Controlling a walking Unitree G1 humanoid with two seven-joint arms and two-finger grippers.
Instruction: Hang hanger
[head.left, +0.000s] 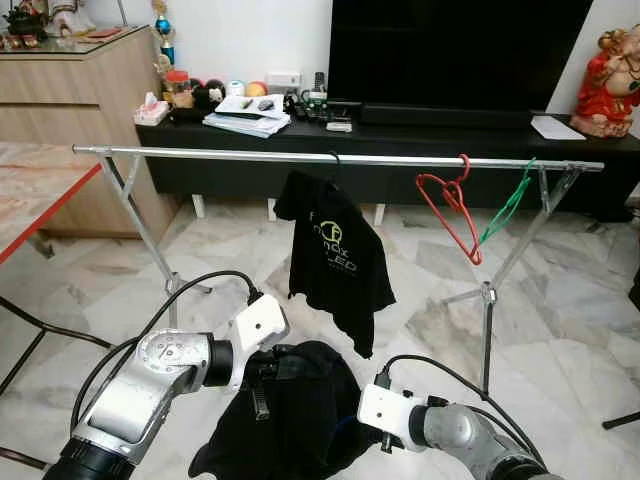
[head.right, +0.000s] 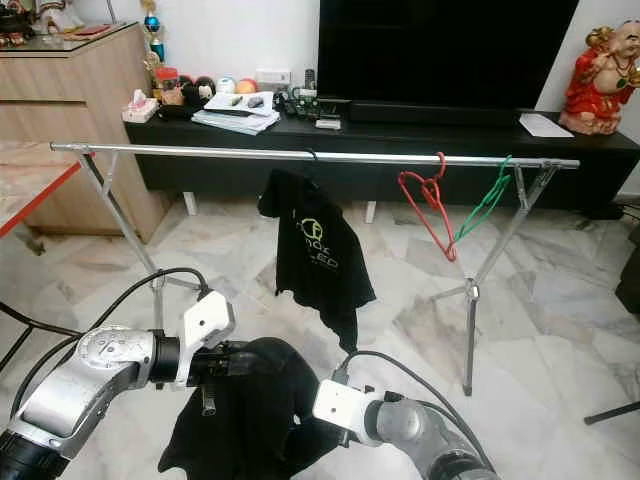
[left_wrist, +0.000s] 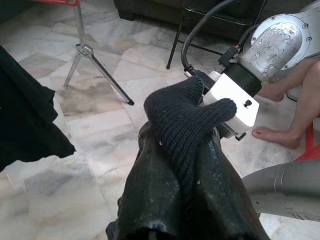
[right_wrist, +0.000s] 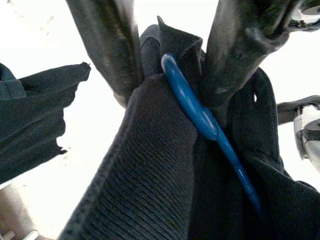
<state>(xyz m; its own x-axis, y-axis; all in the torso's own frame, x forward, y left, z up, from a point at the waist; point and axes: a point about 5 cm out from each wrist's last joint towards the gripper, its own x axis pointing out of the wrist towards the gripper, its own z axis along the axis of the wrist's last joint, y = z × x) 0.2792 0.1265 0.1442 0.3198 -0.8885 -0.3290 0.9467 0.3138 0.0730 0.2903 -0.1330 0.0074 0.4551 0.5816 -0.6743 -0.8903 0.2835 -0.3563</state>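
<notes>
A: How will the blue hanger (right_wrist: 200, 112) handle?

B: Light and stiff, I'd judge, but it is wrapped in a soft black knit garment (head.left: 290, 410) that sags and can slide off. Best held at the neck under the hook, through the fabric.

A: Where is it?

B: Low and near, between both arms, well short of the clothes rail (head.left: 330, 157). The right gripper (right_wrist: 170, 75) has its jaws open around hanger and knit together. The left gripper (left_wrist: 185, 170) has its jaws pinched on a fold of the same garment.

A: And the room?

B: Glossy marble floor (head.left: 580, 300), likely slippery for dropped cloth. The rail runs left to right; a black T-shirt (head.left: 335, 260) hangs mid-rail, a red hanger (head.left: 447, 205) and green hanger (head.left: 510, 205) to its right. Left of the shirt the rail is free. Beyond stands a dark TV bench (head.left: 450, 135).
</notes>
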